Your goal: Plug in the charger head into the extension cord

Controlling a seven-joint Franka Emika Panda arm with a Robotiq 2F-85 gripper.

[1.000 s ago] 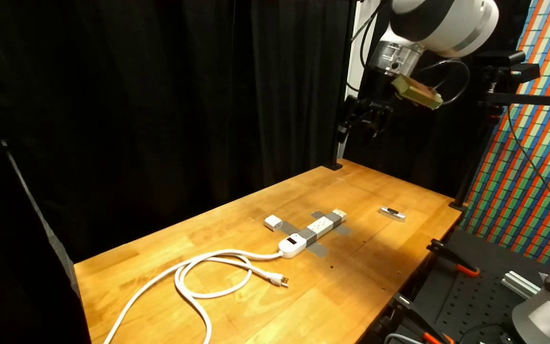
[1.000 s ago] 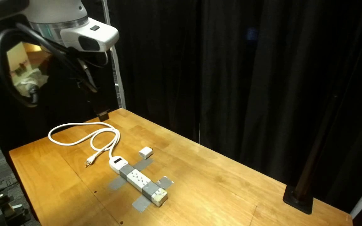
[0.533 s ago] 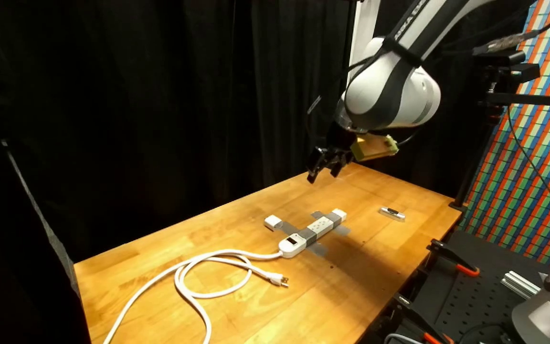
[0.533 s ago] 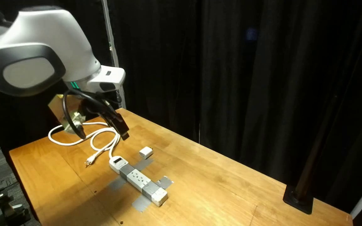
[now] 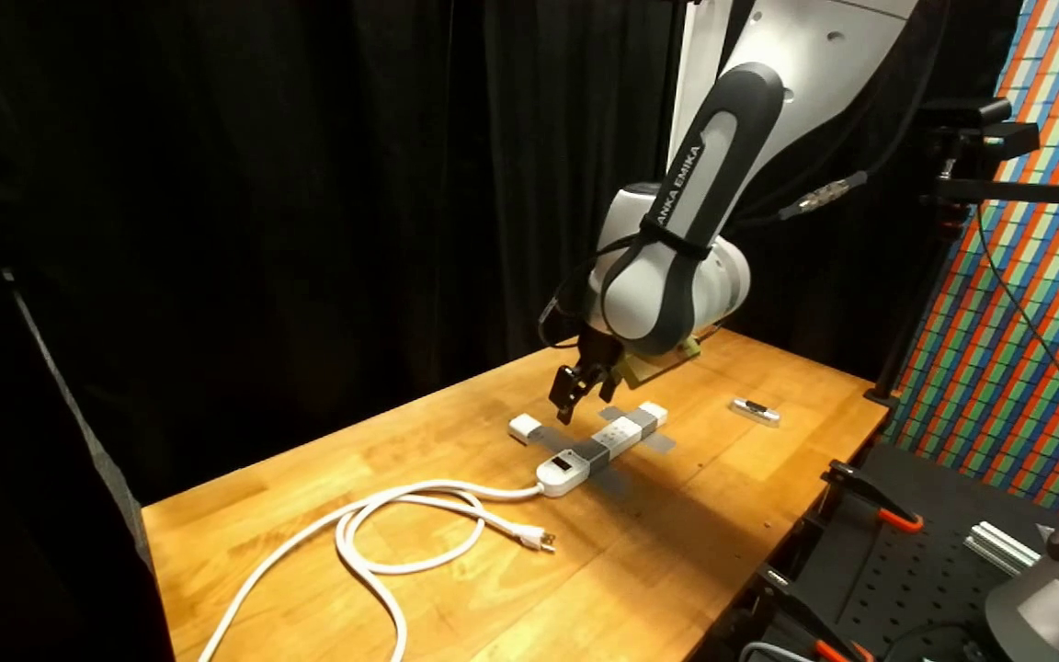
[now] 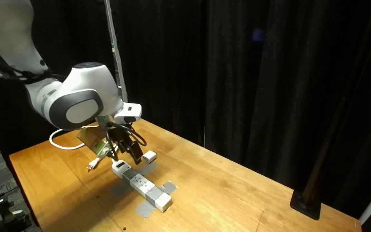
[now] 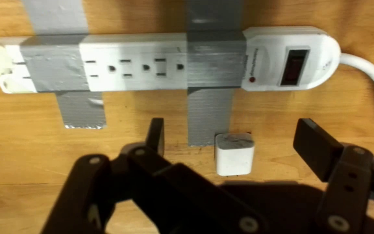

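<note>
As the pincer (image 7: pixel 231 138) is spread, the likely light, rigid charger head (image 7: pixel 234 159) toward the surface's (image 5: pixel 640 570) far edge is best side-gripped.

Charger head (image 7: pixel 234 160), apparently on its side

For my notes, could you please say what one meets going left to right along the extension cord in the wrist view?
Along the extension cord: yellowed end, gray tape band, three outlets, second tape band, red dot, switch, white cable.
</note>
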